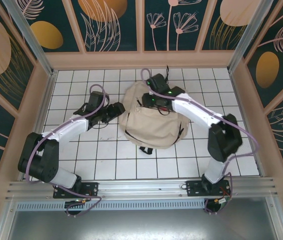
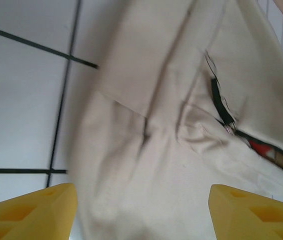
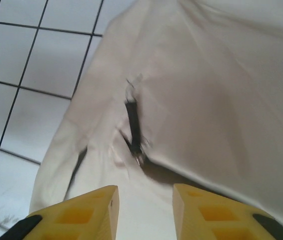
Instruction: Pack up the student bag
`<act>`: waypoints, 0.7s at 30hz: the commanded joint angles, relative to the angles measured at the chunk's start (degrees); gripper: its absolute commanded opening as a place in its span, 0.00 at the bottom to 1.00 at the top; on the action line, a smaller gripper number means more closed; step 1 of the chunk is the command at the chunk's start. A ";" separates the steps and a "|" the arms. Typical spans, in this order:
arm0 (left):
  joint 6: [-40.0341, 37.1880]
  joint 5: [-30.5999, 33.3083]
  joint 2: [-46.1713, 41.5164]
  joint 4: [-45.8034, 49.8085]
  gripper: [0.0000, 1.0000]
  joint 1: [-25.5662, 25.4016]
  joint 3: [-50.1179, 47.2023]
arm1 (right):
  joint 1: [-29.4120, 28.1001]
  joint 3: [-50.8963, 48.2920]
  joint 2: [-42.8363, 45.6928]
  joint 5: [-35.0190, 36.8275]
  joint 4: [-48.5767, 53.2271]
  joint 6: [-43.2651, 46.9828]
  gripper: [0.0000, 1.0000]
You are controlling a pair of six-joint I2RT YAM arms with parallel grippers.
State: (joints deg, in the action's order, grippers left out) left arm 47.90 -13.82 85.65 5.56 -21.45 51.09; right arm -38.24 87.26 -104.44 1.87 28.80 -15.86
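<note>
The left claw [image 2: 141,195] stands wide open, its yellow fingers [image 2: 36,210] spread at the left flank of the student bag [image 1: 151,125]. The right claw [image 3: 145,195] is parted more narrowly and grips nothing, close above a black zip pull [image 3: 133,127] on the cream cloth. The bag lies slumped in the middle of the white gridded worktop [image 1: 106,160], between the two arms.

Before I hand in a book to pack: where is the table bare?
Bare: the near strip of table in front of the student bag; the far-left corner. Crowded: mid-table, left gripper and right gripper at the bag.
</note>
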 commanded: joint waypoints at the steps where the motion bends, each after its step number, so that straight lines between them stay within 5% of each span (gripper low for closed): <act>1: 1.78 4.55 -0.10 1.70 0.72 1.17 1.39 | -1.69 7.77 -8.00 6.80 3.93 4.42 0.38; 8: 3.10 4.67 0.57 0.85 0.74 3.06 -0.11 | -3.22 19.69 -18.26 11.42 8.35 7.24 0.44; 17: 2.92 3.85 1.29 0.86 0.74 3.11 0.06 | -4.61 25.58 -24.59 17.24 12.20 8.90 0.35; 21: 3.12 3.93 1.39 0.70 0.75 3.17 0.04 | -5.48 25.95 -25.39 15.31 12.38 10.36 0.45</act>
State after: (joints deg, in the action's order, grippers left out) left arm 50.30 -9.98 86.32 5.87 -18.63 51.20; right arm -42.61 111.39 -128.51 16.47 38.20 -7.46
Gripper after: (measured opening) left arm 0.747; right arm 0.436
